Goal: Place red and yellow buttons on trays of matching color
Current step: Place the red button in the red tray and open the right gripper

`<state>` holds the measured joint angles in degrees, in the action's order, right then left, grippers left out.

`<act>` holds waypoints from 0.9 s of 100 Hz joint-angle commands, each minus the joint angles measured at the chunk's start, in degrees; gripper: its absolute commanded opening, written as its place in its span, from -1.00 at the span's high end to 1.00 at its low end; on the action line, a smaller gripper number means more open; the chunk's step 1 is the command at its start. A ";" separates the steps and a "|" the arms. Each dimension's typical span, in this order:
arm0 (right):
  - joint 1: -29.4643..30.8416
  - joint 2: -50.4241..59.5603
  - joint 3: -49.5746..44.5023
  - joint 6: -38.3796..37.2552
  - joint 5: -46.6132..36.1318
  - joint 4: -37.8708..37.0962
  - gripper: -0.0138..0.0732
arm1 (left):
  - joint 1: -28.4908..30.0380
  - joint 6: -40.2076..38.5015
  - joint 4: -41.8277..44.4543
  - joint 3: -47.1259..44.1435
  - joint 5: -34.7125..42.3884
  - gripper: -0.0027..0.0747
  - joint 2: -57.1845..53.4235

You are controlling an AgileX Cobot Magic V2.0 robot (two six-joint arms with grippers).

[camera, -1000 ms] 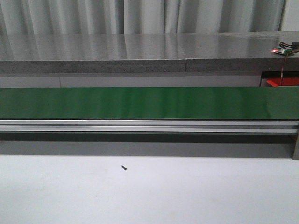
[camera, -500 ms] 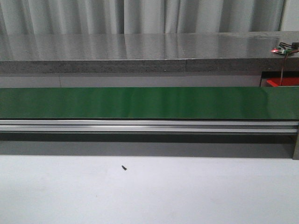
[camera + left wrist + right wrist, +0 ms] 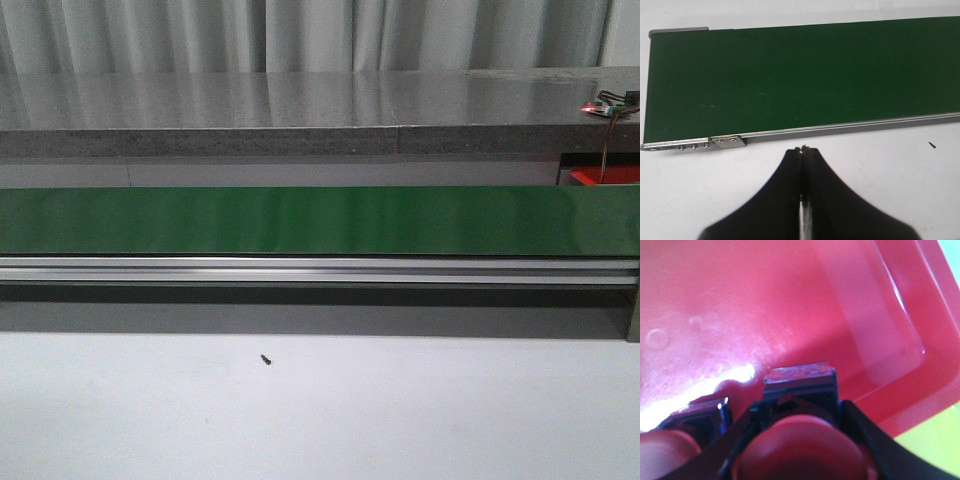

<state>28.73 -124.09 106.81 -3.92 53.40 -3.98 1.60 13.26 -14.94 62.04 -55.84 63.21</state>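
Note:
A red button (image 3: 797,450) with a blue base is held between the fingers of my right gripper (image 3: 800,410), just above the floor of the red tray (image 3: 790,305). A second red button (image 3: 695,415) lies in that tray beside it. Past the tray's rim shows a yellow surface (image 3: 935,440), which may be the yellow tray. My left gripper (image 3: 803,149) is shut with nothing in it, over the white table close to one end of the green belt (image 3: 800,75). No yellow button shows. Neither arm appears in the front view.
The green conveyor belt (image 3: 320,220) runs across the front view with nothing on it, on a metal rail (image 3: 320,268). A red corner (image 3: 605,177) shows at far right behind it. A small black screw (image 3: 266,359) lies on the white table.

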 commanded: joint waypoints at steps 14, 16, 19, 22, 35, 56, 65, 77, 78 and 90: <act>1.06 1.41 1.84 -0.07 -3.25 -0.22 0.12 | -0.28 -0.17 -1.43 1.62 2.97 0.98 -1.16; 1.08 1.22 1.84 -0.07 -3.26 -0.22 0.12 | -0.28 -0.17 -1.43 1.62 2.97 0.98 -1.16; 1.28 0.80 1.84 -0.07 -3.32 -0.16 0.12 | -0.28 -0.17 -1.43 1.62 2.97 0.98 -1.16; 1.27 0.58 1.84 -0.07 -3.38 -0.16 0.12 | -0.28 -0.17 -1.43 1.62 2.97 0.98 -1.16; 1.35 -0.18 1.84 -0.07 -3.82 -0.16 0.12 | -0.28 -0.17 -1.43 1.62 2.97 0.98 -1.16; 1.35 -0.26 1.84 -0.07 -4.25 -0.21 -0.19 | -0.28 -0.17 -1.43 1.62 2.97 0.98 -1.16; 1.35 -0.26 1.84 -0.07 -3.89 -0.35 -0.38 | -0.28 -0.17 -1.43 1.62 2.97 0.98 -1.16; 1.35 -0.20 1.84 -0.07 -3.44 -0.66 -0.39 | -0.28 -0.17 -1.43 1.62 2.97 0.98 -1.16; 1.35 -0.20 1.84 -0.07 -3.37 -0.72 -0.39 | -0.28 -0.17 -1.43 1.62 2.97 0.98 -1.16; 1.35 0.36 1.84 -0.07 -2.55 -0.87 -0.39 | -0.28 -0.17 -1.43 1.62 2.97 0.98 -1.16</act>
<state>29.77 -128.14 106.81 -4.03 51.30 -3.89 1.60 13.26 -14.94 62.04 -55.84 63.21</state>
